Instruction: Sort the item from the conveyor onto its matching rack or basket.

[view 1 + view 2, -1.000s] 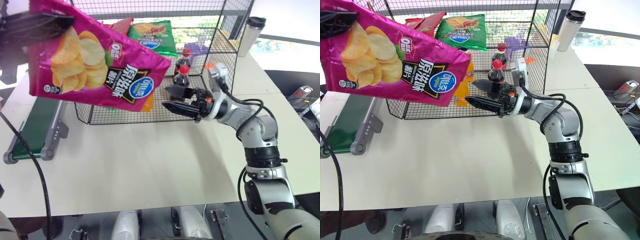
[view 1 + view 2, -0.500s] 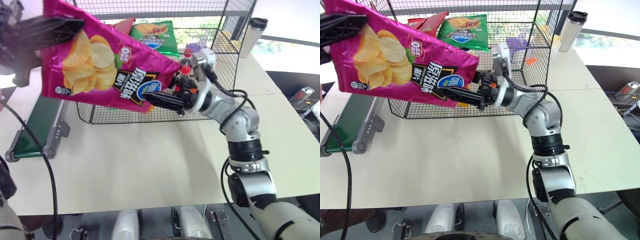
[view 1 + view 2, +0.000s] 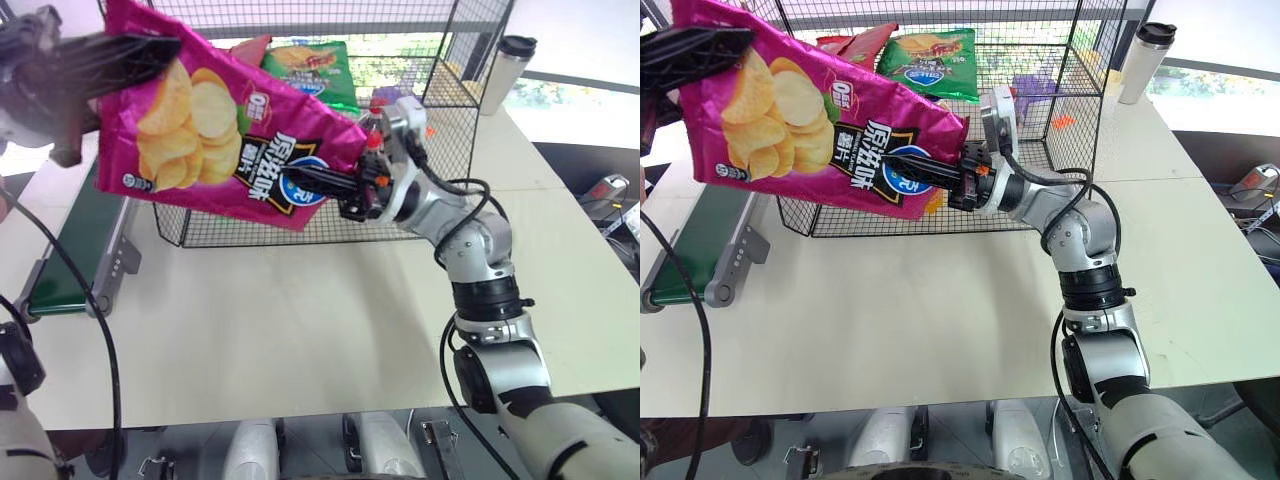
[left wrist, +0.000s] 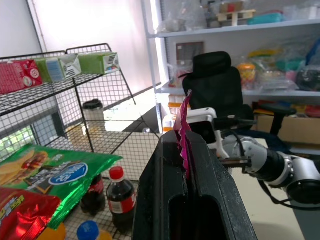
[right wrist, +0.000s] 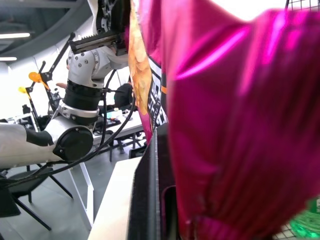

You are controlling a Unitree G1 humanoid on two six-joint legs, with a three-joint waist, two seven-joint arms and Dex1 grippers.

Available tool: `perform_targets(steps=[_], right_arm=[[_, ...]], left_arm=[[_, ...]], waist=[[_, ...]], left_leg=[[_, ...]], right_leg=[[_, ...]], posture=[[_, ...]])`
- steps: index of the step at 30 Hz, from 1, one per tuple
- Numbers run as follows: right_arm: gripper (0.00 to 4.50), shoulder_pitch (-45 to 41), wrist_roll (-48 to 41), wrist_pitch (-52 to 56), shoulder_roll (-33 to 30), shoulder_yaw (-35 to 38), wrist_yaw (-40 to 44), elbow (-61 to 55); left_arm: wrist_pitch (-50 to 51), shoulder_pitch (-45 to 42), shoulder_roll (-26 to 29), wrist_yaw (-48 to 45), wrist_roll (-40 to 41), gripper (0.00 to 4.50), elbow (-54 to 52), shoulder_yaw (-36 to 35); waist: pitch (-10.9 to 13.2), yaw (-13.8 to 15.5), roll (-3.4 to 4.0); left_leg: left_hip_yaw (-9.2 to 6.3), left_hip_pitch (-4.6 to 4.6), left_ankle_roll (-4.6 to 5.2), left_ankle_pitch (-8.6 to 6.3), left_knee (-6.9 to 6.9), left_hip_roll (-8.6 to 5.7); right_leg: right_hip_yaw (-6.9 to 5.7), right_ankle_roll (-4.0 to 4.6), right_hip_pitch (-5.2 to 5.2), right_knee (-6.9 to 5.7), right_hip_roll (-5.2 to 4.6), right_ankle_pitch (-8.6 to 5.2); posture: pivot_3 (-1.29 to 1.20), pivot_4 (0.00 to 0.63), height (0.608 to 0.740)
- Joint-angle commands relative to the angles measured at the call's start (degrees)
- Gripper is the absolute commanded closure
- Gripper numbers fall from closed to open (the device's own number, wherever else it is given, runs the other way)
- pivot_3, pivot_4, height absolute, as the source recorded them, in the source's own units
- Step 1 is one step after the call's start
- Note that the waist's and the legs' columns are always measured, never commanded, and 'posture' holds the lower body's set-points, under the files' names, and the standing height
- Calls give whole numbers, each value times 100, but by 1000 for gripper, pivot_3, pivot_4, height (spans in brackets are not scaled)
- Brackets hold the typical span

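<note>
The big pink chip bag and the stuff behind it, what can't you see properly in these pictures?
- Wire rack, eye views: its lower-left part is hidden behind the pink chip bag.
- Cola bottles, eye views: mostly covered by the right gripper and the bag.
- Conveyor: its far end is covered by the bag.
- Red bag: print hidden by the pink bag.

The magenta crisp bag (image 3: 820, 130) carries the clearest print: three large white Chinese characters, "原滋味", run across its black band. Beside them sits a blue oval logo (image 3: 908, 172), partly crossed by a pincer finger, its lettering too broken to read. Near the bag's top a small white mark reads roughly "0 脂", though that is uncertain. The green crisp bag (image 4: 52, 175) in the rack shows a blue oval with white letters, blurred beyond reading.
</note>
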State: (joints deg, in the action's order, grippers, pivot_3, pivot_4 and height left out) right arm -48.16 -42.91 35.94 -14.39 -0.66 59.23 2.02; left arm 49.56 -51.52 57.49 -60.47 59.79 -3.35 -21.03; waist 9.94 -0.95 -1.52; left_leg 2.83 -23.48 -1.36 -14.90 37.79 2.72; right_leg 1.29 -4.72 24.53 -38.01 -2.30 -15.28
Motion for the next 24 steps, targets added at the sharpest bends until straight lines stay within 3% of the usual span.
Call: perform_targets(steps=[1,3,8,13,16,19,24], right_arm=[[4482,-5,-148,37,-225,252,-77,-489],[4500,54,-197,125,-495,422,-216,-803],[4500,247,-222,291,-1112,863,-728,-1371],[4500,494,184,146,-1950,1589,-1475,-1829],[4500,415,1180,-413,-2649,1837,-2133,-1810],[4500,467,2459,-1096,-3252,1264,-2442,-1618],[4500,-110,4467,-1790,-3412,68,-3341,-1037]], left_arm=[[-163,-40,29,239,-270,4246,15,-27],[-88,112,105,278,-340,3632,4,-73],[-322,254,156,602,-638,1464,267,-386],[-127,636,381,594,-478,1464,335,-946],[50,1081,272,722,-223,1464,-31,-1258],[61,1268,-44,1118,-49,1464,-419,-1276],[71,1657,-672,1666,220,1464,-1114,-1173]], waist=[[0,-2,0],[0,8,1],[1,14,-2],[3,0,-2],[5,9,0],[5,29,-2],[7,-49,-2]], left_leg=[[0,0,0,0,0,0],[1,0,0,0,0,0],[1,-1,0,0,1,-1],[2,-1,0,0,-1,0],[8,-2,0,0,-3,-1],[9,-2,0,0,-1,-5],[20,5,0,0,10,-4]], right_leg=[[0,0,0,0,0,0],[0,0,0,0,0,0],[-1,-1,0,1,-5,0],[0,0,1,2,-3,-1],[0,-2,2,6,-11,-2],[0,-1,0,9,-17,-3],[14,-1,-4,8,-12,-2]], posture=[[0,150,740],[0,150,740],[0,150,740],[0,150,740],[0,150,740],[0,150,740],[0,150,740]])
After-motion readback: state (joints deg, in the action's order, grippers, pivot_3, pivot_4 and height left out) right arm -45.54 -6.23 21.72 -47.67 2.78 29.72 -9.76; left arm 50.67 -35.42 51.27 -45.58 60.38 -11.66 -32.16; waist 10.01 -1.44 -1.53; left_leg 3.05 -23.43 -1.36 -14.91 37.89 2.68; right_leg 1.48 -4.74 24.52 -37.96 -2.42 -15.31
